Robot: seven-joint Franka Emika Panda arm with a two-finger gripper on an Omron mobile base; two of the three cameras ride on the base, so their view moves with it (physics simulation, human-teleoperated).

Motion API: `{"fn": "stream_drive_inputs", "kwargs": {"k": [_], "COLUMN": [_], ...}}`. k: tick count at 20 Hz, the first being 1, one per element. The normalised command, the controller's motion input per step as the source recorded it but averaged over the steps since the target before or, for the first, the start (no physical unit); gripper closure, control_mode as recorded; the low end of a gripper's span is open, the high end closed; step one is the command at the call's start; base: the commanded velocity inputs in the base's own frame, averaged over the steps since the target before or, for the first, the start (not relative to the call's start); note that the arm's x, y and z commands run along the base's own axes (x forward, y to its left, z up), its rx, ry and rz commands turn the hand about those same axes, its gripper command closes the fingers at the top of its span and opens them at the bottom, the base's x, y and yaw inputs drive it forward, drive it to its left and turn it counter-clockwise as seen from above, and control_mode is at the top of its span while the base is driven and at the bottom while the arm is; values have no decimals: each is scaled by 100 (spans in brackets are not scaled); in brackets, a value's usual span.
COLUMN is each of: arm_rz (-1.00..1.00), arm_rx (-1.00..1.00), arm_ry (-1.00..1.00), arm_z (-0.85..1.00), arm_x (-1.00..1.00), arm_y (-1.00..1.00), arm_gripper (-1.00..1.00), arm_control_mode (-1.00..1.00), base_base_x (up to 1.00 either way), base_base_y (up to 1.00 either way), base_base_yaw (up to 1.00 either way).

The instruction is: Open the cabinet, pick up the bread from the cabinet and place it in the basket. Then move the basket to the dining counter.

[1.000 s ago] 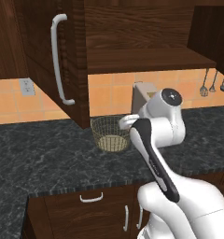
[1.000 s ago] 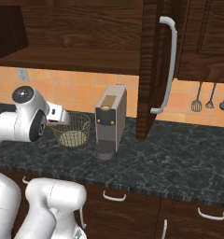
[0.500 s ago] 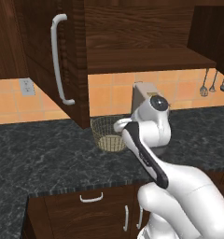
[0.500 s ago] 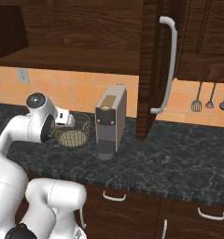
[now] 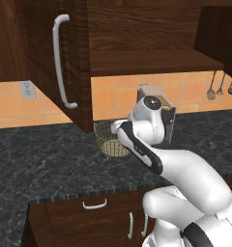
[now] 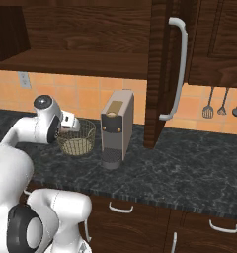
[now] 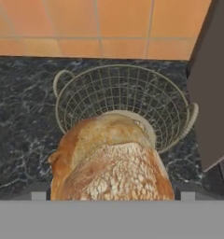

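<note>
Filling the near foreground of the hand view, the bread [image 7: 111,158] sits between the two grey finger tips [image 7: 39,195] of the gripper [image 7: 113,196], whose jaws are closed on the loaf from either side. Its crust is golden orange-brown with a paler, floury patch on the nearest face. The loaf hangs above the near rim of the basket [image 7: 86,93] and covers part of the basket's flat base (whether it touches the wire cannot be told).

The basket stands on the black speckled granite counter [image 7: 20,116], with a small loop handle on each side of its rim. Just beside it, on the right of the hand view, rises the grey coffee machine [image 7: 212,93]. Behind both runs the orange tiled wall [image 7: 100,23].

From the right base view, the white arm [image 6: 36,128] reaches in from the left, and the gripper [image 6: 67,121] is at the basket's [image 6: 83,141] left rim. The coffee machine [image 6: 115,128] stands just to the basket's right. Beyond them the cabinet [image 6: 91,29] is open above the counter, its door [image 6: 162,74] swung outward with the long silver bar handle [image 6: 175,69] showing. In the left base view the other door [image 5: 55,62] also stands open, and the basket [image 5: 106,140] sits below its lower corner. Utensils [image 6: 221,104] hang on the far wall.
</note>
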Motion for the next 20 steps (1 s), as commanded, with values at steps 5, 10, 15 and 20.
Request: {"fn": "stream_drive_inputs", "kwargs": {"k": [5,10,15,20], "arm_rz": [0,0,0,0], "arm_rx": [0,-1,-2,-2], "arm_ry": [9,4,1,3], "arm_z": [-27,-39,-45,-47], "arm_x": [60,47,36,25], "arm_y": [3,0,0,4], "arm_gripper": [100,100,100,100], "arm_control_mode": [-100,-100,-100,-100], "base_base_x": [0,0,0,0], "base_base_y": [0,0,0,0], "base_base_yaw": [0,0,0,0]}}
